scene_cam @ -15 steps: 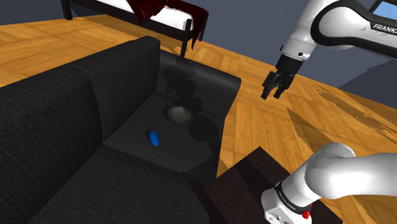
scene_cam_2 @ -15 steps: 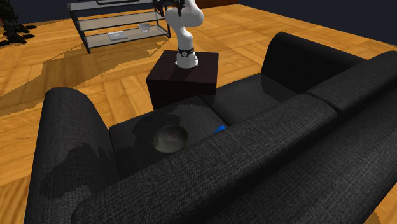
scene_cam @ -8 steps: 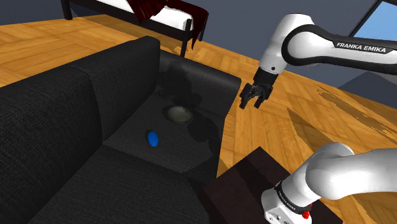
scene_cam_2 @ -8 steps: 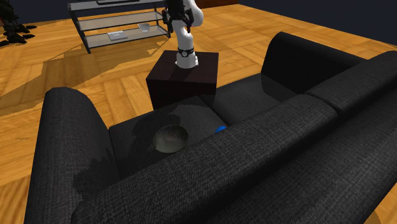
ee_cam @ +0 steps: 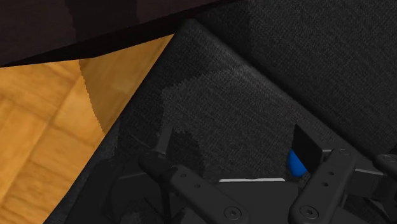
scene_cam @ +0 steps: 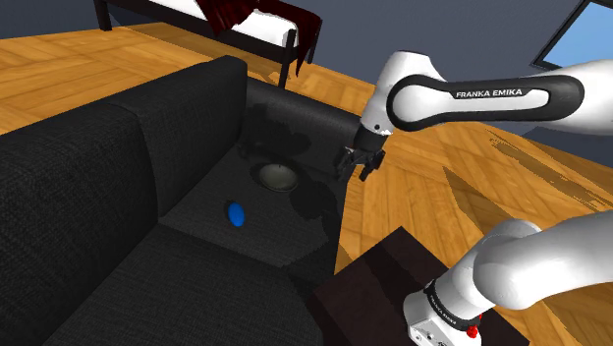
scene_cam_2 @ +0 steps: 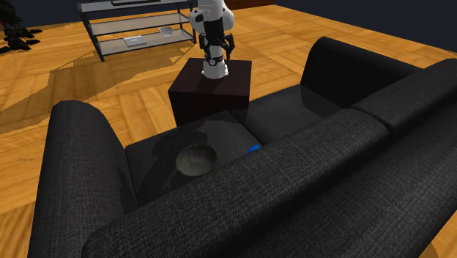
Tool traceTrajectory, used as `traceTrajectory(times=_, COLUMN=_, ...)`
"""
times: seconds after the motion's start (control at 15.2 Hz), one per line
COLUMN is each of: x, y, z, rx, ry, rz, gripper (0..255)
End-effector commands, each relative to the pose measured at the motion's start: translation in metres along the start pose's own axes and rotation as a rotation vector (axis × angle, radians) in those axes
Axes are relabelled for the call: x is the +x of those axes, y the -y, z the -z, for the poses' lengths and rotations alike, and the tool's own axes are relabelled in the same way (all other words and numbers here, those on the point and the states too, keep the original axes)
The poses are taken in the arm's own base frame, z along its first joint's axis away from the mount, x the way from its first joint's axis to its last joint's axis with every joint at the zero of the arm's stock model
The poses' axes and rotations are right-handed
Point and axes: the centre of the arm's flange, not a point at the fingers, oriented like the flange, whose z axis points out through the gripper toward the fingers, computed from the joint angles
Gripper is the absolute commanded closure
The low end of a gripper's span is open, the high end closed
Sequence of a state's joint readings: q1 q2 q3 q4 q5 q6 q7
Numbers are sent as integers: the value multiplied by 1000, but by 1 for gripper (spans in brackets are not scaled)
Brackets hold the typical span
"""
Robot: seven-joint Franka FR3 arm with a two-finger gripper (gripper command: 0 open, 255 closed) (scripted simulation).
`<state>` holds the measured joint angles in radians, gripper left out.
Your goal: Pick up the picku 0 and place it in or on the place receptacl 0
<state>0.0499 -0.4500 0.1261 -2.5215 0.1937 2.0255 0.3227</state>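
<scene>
Black fabric sofa [scene_cam: 93,187] with the arm's workspace, the sofa serving as the landmark for all positions. The all-black gripper [scene_cam: 356,169] hangs in the air at the sofa's front edge, close to the armrest end and clear of the upholstery; its two fingers stand apart with nothing between them, and in the wrist view one finger [ee_cam: 306,148] overlaps the blue object without touching it. The task's thing, a small blue oval object [scene_cam: 236,212], lies on the sofa's end seat cushion, close to the foot of the backrest; in the second exterior view the backrest's top hides most of it. A shallow grey bowl [scene_cam: 279,177] rests on the same cushion, nearer the armrest than the blue object and apart from it. The arm's stand [scene_cam_2: 212,88], a dark box, sits on the wooden floor [scene_cam: 432,201] just in front of the sofa, near where the seat that carries the bowl meets the next one. Beyond the stand, farther from the sofa, the second exterior view shows a low shelf unit [scene_cam_2: 135,29] with grey shelves. Behind the sofa's armrest end, the shoulder view shows a dark-framed piece of furniture with a red cloth [scene_cam: 246,15] draped over it.
</scene>
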Motion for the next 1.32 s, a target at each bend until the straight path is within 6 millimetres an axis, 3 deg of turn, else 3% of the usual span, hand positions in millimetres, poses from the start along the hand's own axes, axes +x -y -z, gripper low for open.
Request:
traceTrajectory(times=0.0, x=9, y=16, z=-21, rx=3, ry=-6, rz=-15, gripper=0)
traceTrajectory(times=1.25, x=116, y=145, z=-202, rx=20, ry=-52, rz=-150, gripper=0)
